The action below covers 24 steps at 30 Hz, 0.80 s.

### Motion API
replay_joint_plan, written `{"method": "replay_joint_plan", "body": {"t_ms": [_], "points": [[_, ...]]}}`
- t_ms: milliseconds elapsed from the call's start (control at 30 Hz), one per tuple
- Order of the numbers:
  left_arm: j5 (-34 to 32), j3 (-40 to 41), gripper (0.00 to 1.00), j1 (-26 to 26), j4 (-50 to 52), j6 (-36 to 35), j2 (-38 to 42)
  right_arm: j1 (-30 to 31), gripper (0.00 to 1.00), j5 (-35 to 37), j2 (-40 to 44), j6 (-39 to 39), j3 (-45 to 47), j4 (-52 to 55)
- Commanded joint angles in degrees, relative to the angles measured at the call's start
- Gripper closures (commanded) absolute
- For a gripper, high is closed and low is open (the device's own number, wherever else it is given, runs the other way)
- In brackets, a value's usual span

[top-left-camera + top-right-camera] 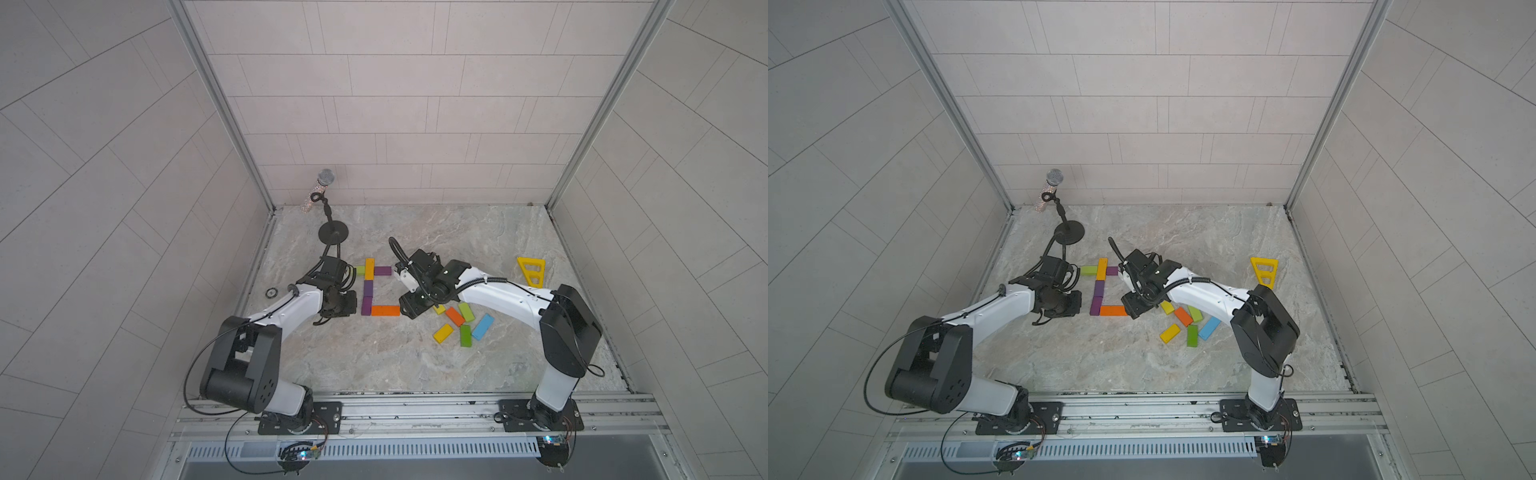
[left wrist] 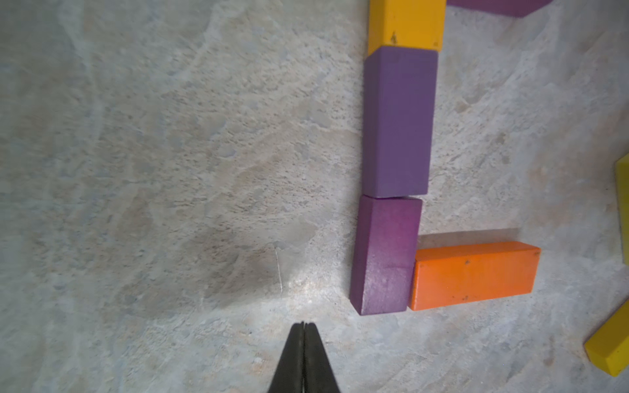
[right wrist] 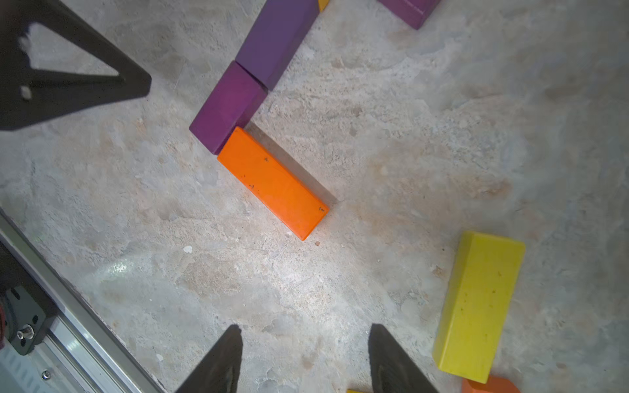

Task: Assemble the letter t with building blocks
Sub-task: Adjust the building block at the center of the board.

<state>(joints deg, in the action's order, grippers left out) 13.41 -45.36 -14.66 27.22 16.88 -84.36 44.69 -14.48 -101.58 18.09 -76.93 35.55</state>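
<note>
In both top views the building blocks form a figure on the marble floor: a yellow block, two purple blocks in a column, an orange block lying sideways at its near end, plus a lime block and a purple block flanking the yellow one. My left gripper is shut and empty, just left of the lower purple block. The right gripper stands open over bare floor, near the orange block and a loose yellow block.
Loose blocks lie right of the figure: yellow, orange, lime, green, light blue. A yellow triangular frame stands at the far right. A microphone on a stand is at the back left.
</note>
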Motion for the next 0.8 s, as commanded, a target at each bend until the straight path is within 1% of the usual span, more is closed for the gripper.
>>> {"method": "replay_joint_plan", "body": {"t_ms": [0, 367, 767], "points": [[-1.6, -1.0, 0.91, -0.5, -1.0, -0.9, -1.5, -0.9, 0.39, -0.8, 0.6, 3.0, -0.2, 0.0], [-1.8, -3.2, 0.9, -2.5, -2.2, 0.1, -5.9, -1.4, 0.38, -2.1, 0.6, 3.1, 0.5, -0.2], [-2.3, -1.6, 0.88, -5.0, -3.8, 3.2, -6.1, -1.5, 0.37, -2.9, 0.4, 2.7, 0.5, -0.1]]}}
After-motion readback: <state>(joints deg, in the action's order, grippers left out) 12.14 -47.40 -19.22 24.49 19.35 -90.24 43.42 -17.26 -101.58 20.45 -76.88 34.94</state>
